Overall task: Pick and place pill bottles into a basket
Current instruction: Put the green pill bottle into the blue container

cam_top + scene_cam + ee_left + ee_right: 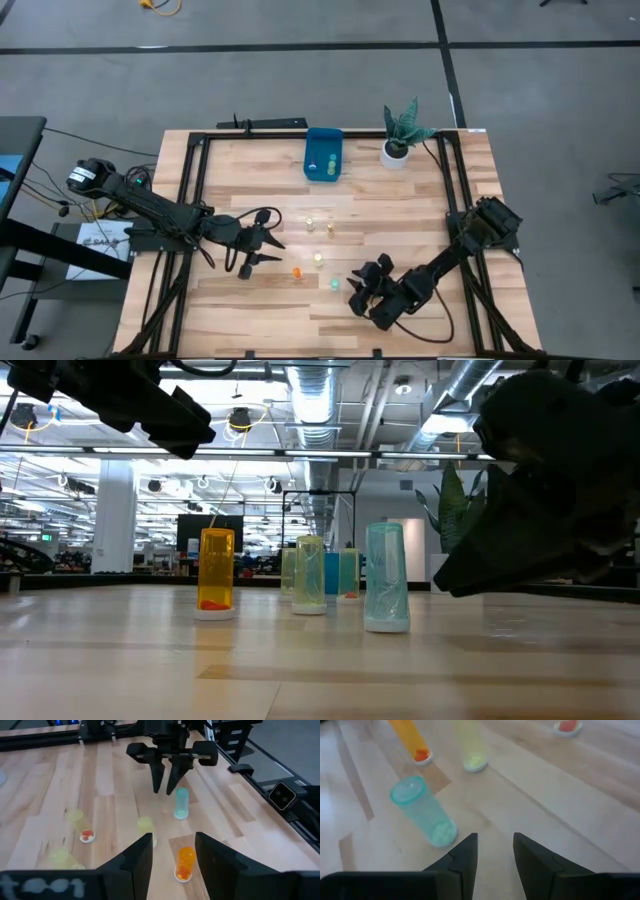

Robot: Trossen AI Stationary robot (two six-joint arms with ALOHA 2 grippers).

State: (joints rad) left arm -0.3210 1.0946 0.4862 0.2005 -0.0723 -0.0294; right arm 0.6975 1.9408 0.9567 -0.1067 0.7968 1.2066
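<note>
Both end effectors hover spread and empty: the left end effector (172, 851) by the orange bottle (185, 863), the right end effector (495, 851) by the green bottle (423, 811). The basket (323, 154) sits far across the worktop (400, 210).

A: What can we not see well?

B: From above, the bottles inside the blue basket (323, 154) are too small to count. In the low view, the right arm (560, 480) is cut by the picture's edge and hides the tabletop behind it.

A: And the pale yellow bottles (62, 856)?

B: Blurred in the left wrist view.
</note>
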